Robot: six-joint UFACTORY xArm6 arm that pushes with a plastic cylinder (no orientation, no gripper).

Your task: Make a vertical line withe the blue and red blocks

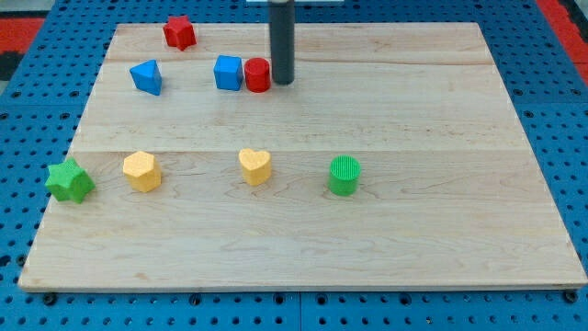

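Observation:
My tip [281, 81] sits at the view's top centre, touching the right side of the red cylinder [257, 75]. The red cylinder rests against the blue cube [228, 73] on its left. A blue triangular block [146, 76] lies further left, apart from them. A red star [179, 32] lies near the view's top left edge of the wooden board [413, 184].
A green star [70, 180], a yellow hexagon [141, 171], a yellow heart [255, 166] and a green cylinder [344, 175] stand in a row across the board's middle. A blue pegboard surrounds the board.

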